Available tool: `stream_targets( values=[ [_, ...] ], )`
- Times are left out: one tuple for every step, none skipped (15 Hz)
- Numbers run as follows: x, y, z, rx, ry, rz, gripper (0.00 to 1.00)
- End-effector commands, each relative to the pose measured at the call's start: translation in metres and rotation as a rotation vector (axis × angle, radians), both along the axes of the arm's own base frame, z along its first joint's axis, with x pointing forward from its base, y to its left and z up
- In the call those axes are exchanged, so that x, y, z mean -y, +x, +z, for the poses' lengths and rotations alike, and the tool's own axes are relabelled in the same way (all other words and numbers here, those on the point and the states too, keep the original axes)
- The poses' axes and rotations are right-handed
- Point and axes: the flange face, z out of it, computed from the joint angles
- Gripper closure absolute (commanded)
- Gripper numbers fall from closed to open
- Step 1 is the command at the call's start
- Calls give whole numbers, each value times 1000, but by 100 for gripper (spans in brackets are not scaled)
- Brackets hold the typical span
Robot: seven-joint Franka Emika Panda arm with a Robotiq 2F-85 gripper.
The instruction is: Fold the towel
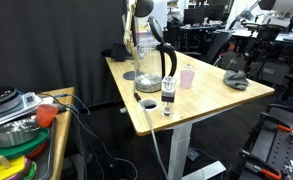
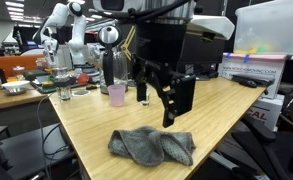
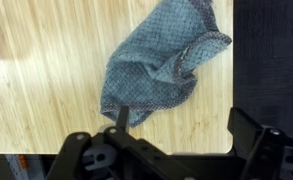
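The hand (image 2: 157, 108) hangs above the crumpled grey towel (image 2: 151, 146) on the wooden table (image 2: 86, 125) — fingers apart, gripping nothing.

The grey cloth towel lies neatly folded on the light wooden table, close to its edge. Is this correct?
Not quite. The grey cloth towel is not folded: it lies crumpled in a loose heap, as the wrist view shows. It does lie on the light wooden table, close to its edge.
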Motion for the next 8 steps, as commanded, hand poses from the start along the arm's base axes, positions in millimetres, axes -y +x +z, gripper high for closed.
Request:
stream_targets(
  values=[
    [0, 0, 0, 0, 1, 0, 0],
    [0, 1, -3, -2, 0, -5, 0],
    [0, 0, -5, -5, -1, -6, 0],
    [-2, -2, -8, -11, 7, -12, 0],
    [-3, -4, -11, -17, 6, -18, 0],
    [-5, -8, -15, -24, 12, -19, 0],
    [-8, -10, -19, -32, 22, -17, 0],
    [-11, -13, -23, -40, 29, -16, 0]
  ],
)
